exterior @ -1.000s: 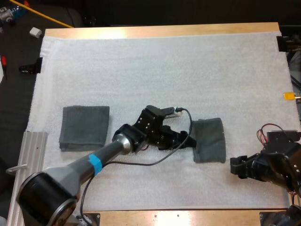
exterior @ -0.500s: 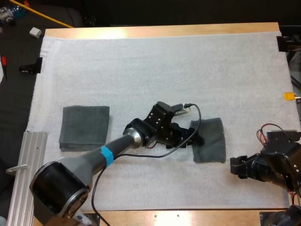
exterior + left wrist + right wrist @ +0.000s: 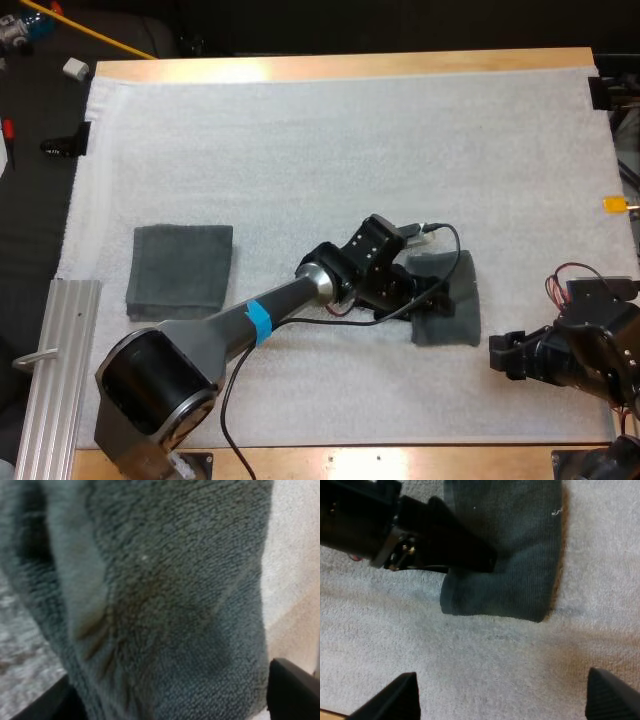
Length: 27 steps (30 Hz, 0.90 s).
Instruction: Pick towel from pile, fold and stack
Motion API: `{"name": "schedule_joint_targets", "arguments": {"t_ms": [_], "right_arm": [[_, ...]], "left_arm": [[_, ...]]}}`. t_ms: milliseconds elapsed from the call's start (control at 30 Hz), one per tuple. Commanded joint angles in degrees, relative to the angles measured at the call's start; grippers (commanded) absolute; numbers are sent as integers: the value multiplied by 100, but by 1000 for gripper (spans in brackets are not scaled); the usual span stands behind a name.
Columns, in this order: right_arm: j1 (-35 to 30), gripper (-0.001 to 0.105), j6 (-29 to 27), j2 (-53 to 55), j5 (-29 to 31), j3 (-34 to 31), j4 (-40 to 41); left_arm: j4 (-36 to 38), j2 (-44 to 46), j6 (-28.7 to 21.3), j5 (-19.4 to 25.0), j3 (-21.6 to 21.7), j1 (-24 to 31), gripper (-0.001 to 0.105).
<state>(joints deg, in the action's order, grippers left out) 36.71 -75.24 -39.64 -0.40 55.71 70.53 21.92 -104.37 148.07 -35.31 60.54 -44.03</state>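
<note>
Left gripper (image 3: 425, 295) sits low on the folded towel (image 3: 460, 290), right of centre on the mat (image 3: 330, 150). Its fingers (image 3: 292, 692) are spread wide, cloth bulging between them, not pinched. Right gripper (image 3: 503, 355) is released and idle near the towel's near corner. Risk: closing may catch the top layer only, so the fold opens on the carry to the stack (image 3: 180, 270), well apart at left.

Left arm (image 3: 220, 338) — grey metal tube, blue band, black joints; right arm (image 3: 585, 352) — black, boxy.
</note>
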Motion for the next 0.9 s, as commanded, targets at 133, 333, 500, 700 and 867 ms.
{"name": "schedule_joint_targets", "arguments": {"t_ms": [133,333,500,700,867], "right_arm": [[3,66,-47,34,-3,32,28],[14,66,-39,31,-2,34,29],[12,66,-62,39,3,34,55],[11,66,-64,40,12,43,34],[12,67,-44,19,19,32,11]], "left_arm": [[-35,-76,121,-56,148,-44,56],[-36,-44,-84,-153,182,-37,0],[381,370,-898,-68,190,90,0],[2024,1227,-2758,472,221,741,0],[2582,1608,-3060,751,222,1138,0]]}}
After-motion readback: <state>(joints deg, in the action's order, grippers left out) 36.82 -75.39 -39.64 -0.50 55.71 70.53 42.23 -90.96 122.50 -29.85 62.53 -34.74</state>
